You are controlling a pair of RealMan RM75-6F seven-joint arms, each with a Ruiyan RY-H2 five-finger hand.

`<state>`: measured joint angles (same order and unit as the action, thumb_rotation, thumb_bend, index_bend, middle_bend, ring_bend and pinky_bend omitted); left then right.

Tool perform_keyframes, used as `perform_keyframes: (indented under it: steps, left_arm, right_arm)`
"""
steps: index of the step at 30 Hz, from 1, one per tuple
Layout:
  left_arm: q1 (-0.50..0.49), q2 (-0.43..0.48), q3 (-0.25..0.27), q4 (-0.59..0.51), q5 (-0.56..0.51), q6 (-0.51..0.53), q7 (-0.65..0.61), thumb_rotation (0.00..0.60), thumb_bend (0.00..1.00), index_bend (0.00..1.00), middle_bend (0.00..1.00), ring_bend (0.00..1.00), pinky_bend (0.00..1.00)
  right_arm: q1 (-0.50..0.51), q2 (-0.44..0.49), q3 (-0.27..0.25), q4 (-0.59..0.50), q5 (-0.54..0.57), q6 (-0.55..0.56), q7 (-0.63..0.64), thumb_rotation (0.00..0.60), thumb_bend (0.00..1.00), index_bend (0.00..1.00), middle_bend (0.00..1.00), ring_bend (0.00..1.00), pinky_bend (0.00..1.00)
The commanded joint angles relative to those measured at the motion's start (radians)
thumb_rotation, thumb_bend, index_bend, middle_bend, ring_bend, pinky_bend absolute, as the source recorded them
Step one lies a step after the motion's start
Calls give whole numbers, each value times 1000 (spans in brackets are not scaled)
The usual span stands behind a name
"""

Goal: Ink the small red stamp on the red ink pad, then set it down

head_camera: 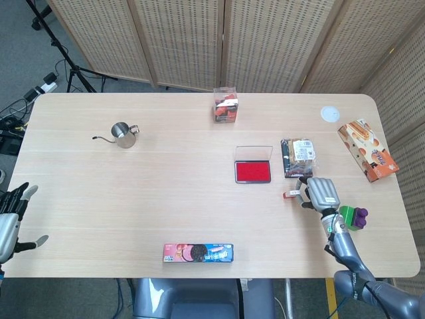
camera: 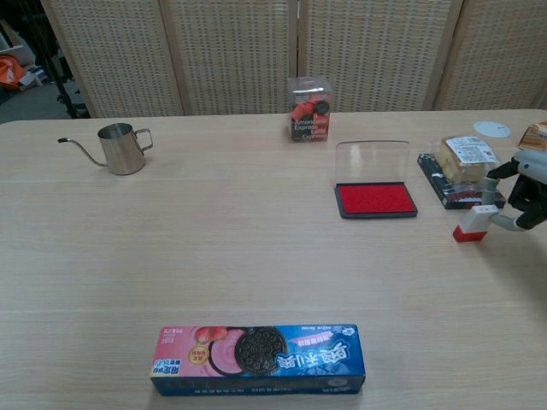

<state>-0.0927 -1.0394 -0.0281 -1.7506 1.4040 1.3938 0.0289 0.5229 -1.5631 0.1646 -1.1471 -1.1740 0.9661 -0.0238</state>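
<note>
The table (head_camera: 166, 199) is long and pale, and most of what sits on it plays no part here — a cookie box (head_camera: 198, 252) near the front edge, a small steel kettle (head_camera: 123, 134) far off to the left. The red ink pad (camera: 375, 200) lies open right of centre, its clear lid standing up behind the red felt. Just right of it, near a wrapped sandwich pack (camera: 457, 166), the right robot hand (head_camera: 320, 193) grasps the small red stamp (camera: 472, 223), fingertips on its white upper part, its red base tipped low toward the wood; whether the base touches the table I cannot tell. The left robot hand (head_camera: 9, 216) hangs at the far left edge, fingers spread, holding nothing.

The stamp looks already inked and ready to be set down. To do this well, I'd say level the red face so it meets the table flat, then open the fingers to release it — a tilted release could topple it.
</note>
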Motion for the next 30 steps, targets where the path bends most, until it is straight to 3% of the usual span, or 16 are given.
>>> perform_keyframes:
  steps: [1,11,19,30]
  left_arm:
    - [0,0,0,-1,0,1,0,600,0,0,0,0,0]
    - [0,1,1,-4,0,-1,2,600,0,0,0,0,0]
    - [-1,2,1,-4,-2,-3,2,600,0,0,0,0,0]
    - [1,6,2,-7,4,1,-6,600,0,0,0,0,0]
  right_arm:
    - [0,2,3,-4,1,-2,-1,600,394,480,945,1000,1000]
    - [-1,10,5,-15,5,-10,-12,600,381,441,945,1000,1000]
    - [-2,16,7,-30,3,-9,-18,600,311,422,944,1000,1000]
    - [-6,36,19,-68,3,6,-20,600,311,369,943,1000,1000]
